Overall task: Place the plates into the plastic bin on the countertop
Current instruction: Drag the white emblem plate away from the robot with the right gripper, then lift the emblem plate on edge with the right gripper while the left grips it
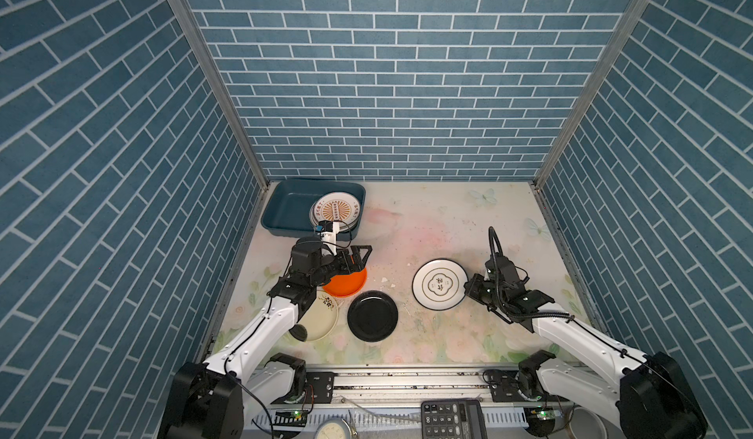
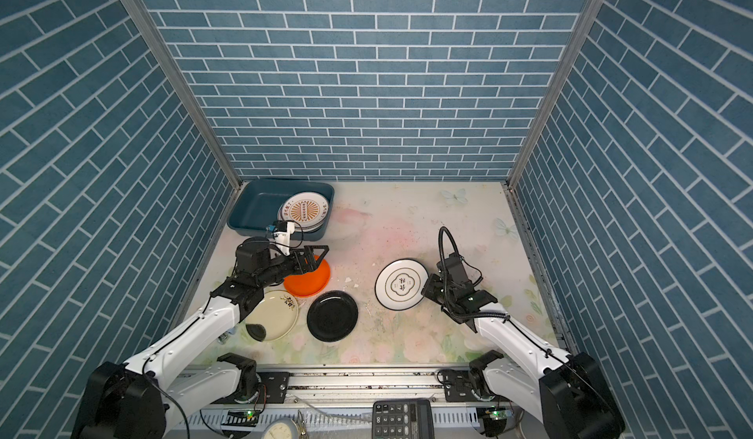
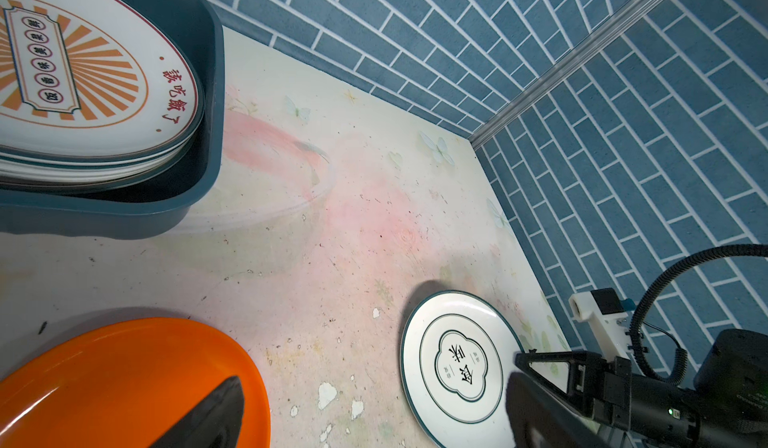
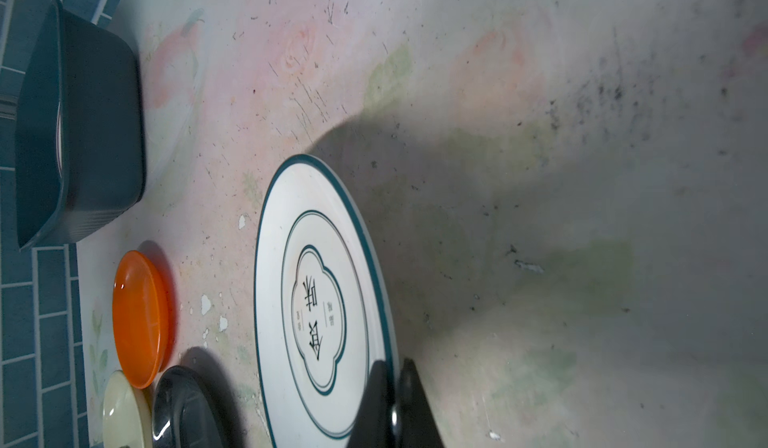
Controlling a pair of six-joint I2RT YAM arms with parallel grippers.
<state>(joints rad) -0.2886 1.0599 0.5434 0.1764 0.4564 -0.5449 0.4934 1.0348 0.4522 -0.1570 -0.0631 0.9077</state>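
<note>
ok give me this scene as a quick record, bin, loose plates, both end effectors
bin: teal plastic bin, back left, holds a stack topped by the sunburst plate
outside bin: orange plate, cream plate, black plate, teal-rimmed plate
left end effector: open, above the orange plate
right end effector: shut on the teal-rimmed plate's rim

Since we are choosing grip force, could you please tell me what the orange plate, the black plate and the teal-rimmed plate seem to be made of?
The orange plate looks like plastic or melamine: uniform colour, soft sheen. The black plate is glossy with ring reflections: glazed ceramic or melamine, unclear which. The teal-rimmed plate is smooth white with printed lettering and thin edge: ceramic or melamine.
</note>
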